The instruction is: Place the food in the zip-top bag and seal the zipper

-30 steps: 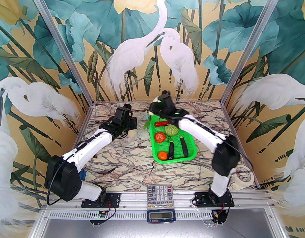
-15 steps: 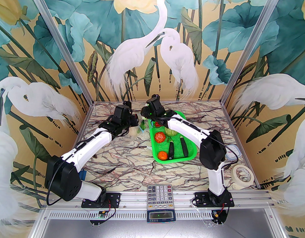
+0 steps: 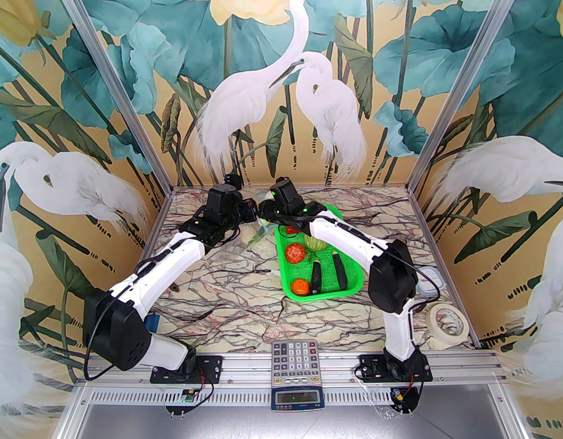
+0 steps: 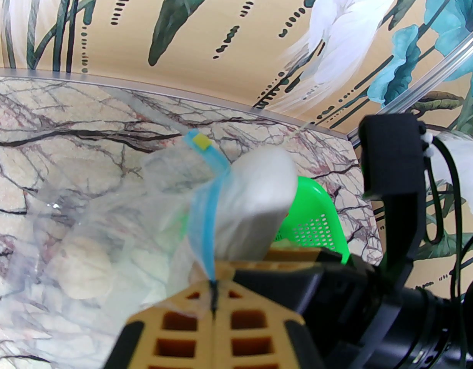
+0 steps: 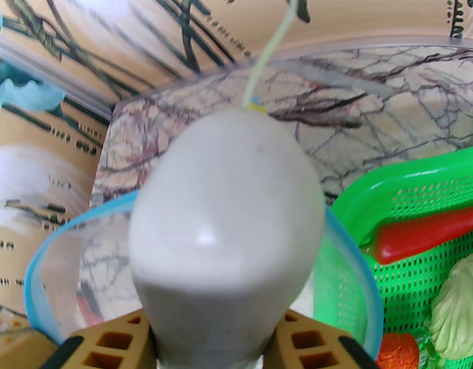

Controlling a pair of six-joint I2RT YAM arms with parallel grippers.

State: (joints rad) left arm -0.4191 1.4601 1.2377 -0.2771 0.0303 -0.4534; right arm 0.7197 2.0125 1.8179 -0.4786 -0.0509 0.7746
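left gripper (image 4: 213,283): out by the table's (image 3: 244,300) far edge, pinching zipper (image 4: 207,221)
right gripper (image 5: 211,344): clamped on bulb (image 5: 224,213), poked into bag (image 4: 105,221) mouth
room: basket (image 5: 413,171) rim just right

No writing can be read for sure. In the top view, at 6 o'clock, the calculator (image 3: 294,359) has rows of keys with printed signs on them, most grey and a few red. They are too small to tell one digit from another. Just below it, the small display unit (image 3: 297,399) shows a green dot but no clear figure. In the left wrist view, the yellow tab (image 4: 202,141) at the end of the zipper (image 4: 207,236) looks plain.
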